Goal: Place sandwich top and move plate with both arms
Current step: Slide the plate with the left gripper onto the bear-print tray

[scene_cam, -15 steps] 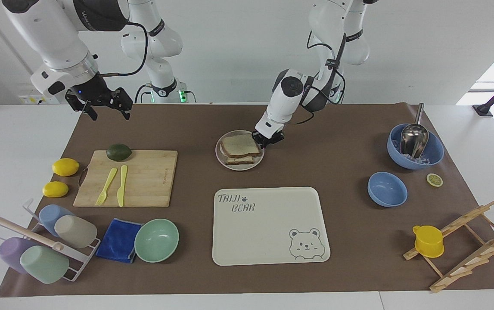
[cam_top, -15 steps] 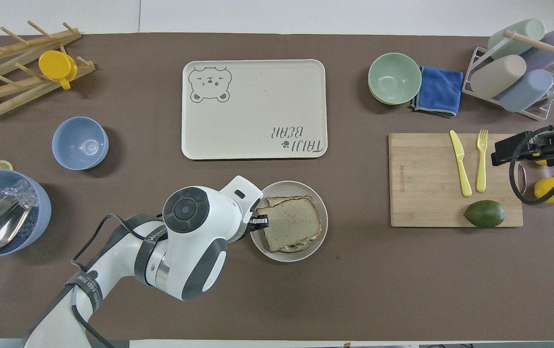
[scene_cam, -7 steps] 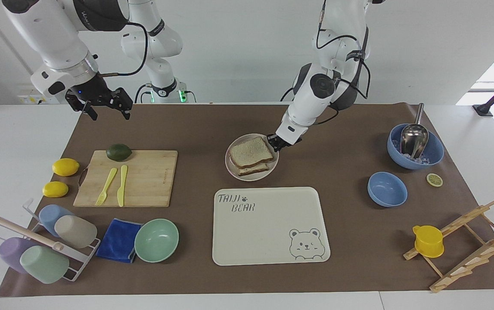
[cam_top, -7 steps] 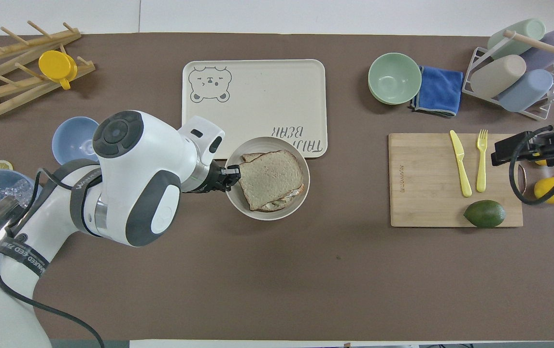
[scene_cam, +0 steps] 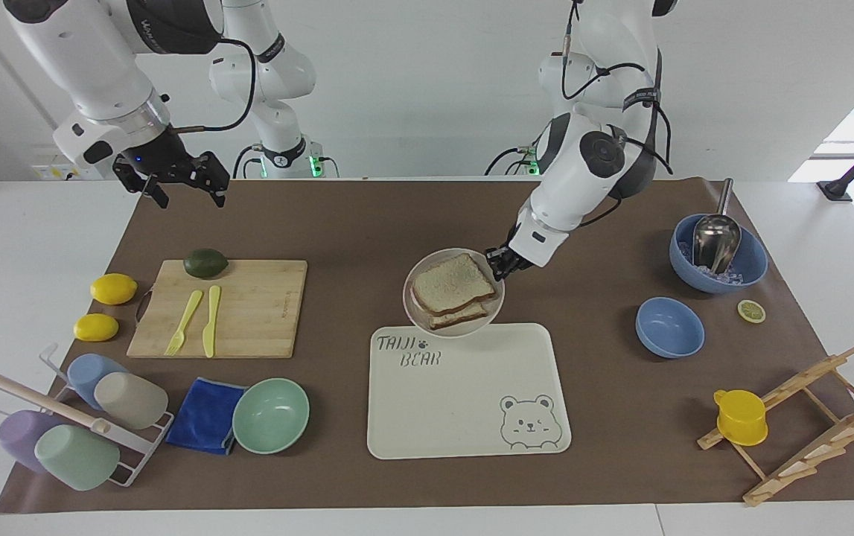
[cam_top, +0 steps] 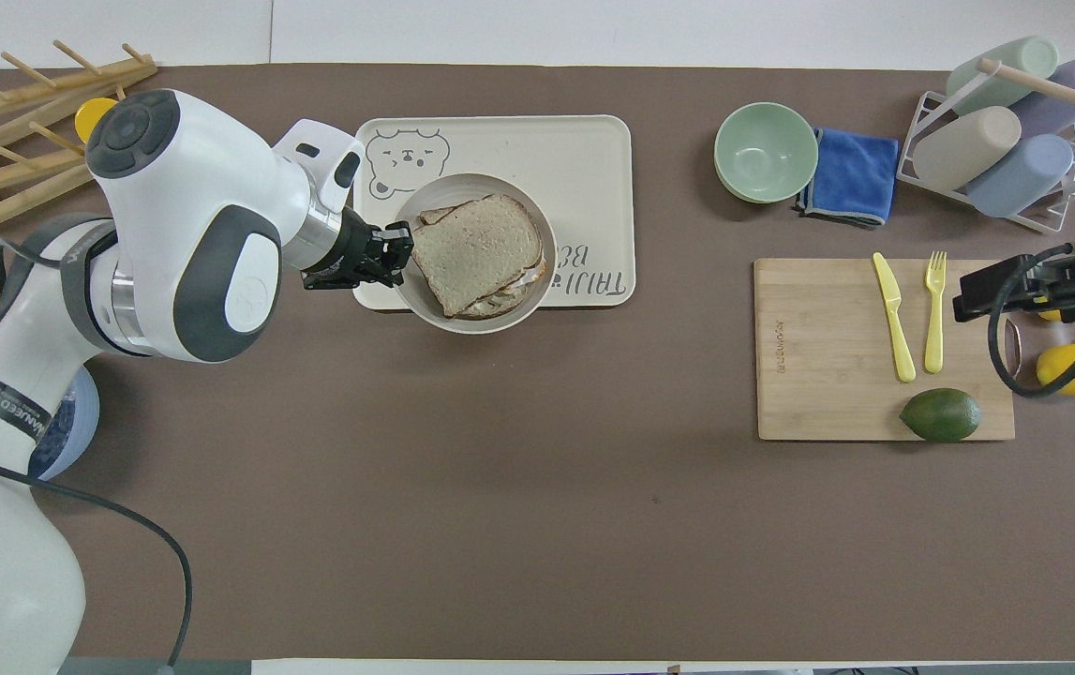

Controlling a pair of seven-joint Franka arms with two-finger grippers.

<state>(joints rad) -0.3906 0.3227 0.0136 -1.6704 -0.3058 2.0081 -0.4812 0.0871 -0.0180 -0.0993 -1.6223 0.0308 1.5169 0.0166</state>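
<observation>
1. At the right arm's end of the table a wire cup rack (scene_cam: 62,424) holds four pastel cups lying on their sides. Two lemons (scene_cam: 113,289) lie on the mat's edge, nearer to the robots than the rack.
2. The right gripper (scene_cam: 190,199) hangs in the air over the cutting board's handle end, fingers spread and holding nothing. This arm waits.
3. A wooden cutting board (scene_cam: 248,313) carries a yellow fork (scene_cam: 184,321) and a yellow knife (scene_cam: 211,320) side by side. A dark green avocado (scene_cam: 205,263) sits on the board's edge nearest the robots.
4. Farther from the robots than the board, a blue cloth (scene_cam: 207,415) touches a mint-green bowl (scene_cam: 270,415).
5. The plate (scene_cam: 407,294) is held up over the edge of the bear tray (scene_cam: 464,402) that is nearest the robots. The sandwich top (scene_cam: 453,283) lies on it, slightly askew over a lower slice.
6. The left gripper (scene_cam: 502,262) is clenched on the plate's rim, on the side toward the left arm's end.
7. Only the tray lies under the plate; the mint-green bowl and a small blue bowl (scene_cam: 668,327) are well apart from it on either side.
8. A larger blue bowl (scene_cam: 750,264) holds ice and a metal scoop (scene_cam: 715,238), with a lemon slice (scene_cam: 751,310) just beside the bowl.
9. At the left arm's end, a yellow cup (scene_cam: 739,417) hangs on a wooden drying rack (scene_cam: 806,439).
</observation>
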